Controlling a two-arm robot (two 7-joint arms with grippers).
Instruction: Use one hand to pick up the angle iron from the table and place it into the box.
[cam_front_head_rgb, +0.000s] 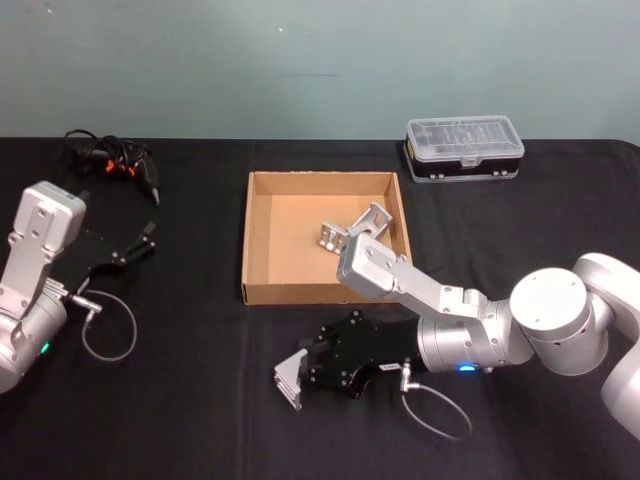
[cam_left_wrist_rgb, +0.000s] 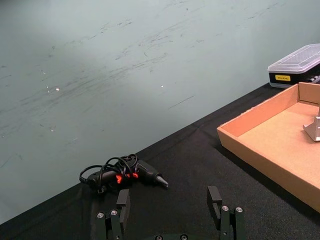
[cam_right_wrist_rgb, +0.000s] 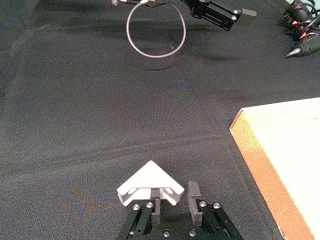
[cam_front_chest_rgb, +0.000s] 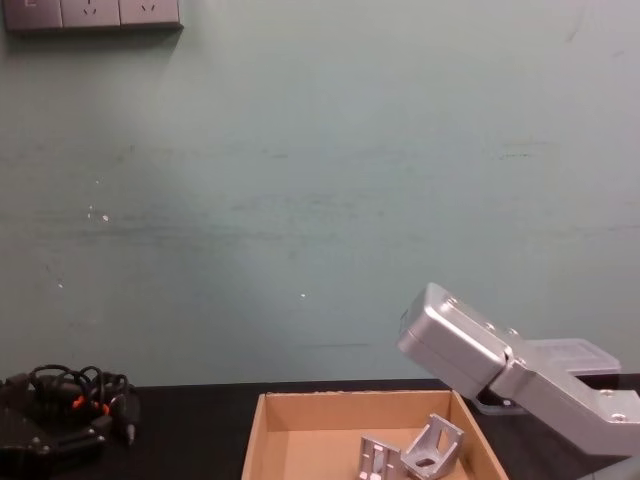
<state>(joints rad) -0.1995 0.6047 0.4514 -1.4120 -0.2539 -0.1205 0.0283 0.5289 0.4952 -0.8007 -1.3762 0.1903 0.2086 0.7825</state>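
Observation:
An angle iron (cam_front_head_rgb: 289, 379) (cam_right_wrist_rgb: 149, 181), a small silver bracket, is low over the black table (cam_front_head_rgb: 180, 420) in front of the tan cardboard box (cam_front_head_rgb: 247, 240). My right gripper (cam_front_head_rgb: 303, 378) (cam_right_wrist_rgb: 173, 201) reaches in from the right and is closing on one of its flanges, with fingers (cam_right_wrist_rgb: 193, 196) on either side. I cannot tell whether the bracket touches the cloth. Two more angle irons (cam_front_head_rgb: 331, 236) (cam_front_head_rgb: 372, 220) lie inside the box (cam_front_chest_rgb: 262, 432). My left gripper (cam_front_head_rgb: 140, 244) (cam_left_wrist_rgb: 168, 204) is parked open at the far left with nothing in it.
A clear-lidded plastic case (cam_front_head_rgb: 465, 148) stands behind the box at the right. A black tool with orange marks and a coiled cord (cam_front_head_rgb: 115, 163) (cam_left_wrist_rgb: 125, 175) lies at the back left. A grey cable loop (cam_front_head_rgb: 108, 325) hangs beside the left arm.

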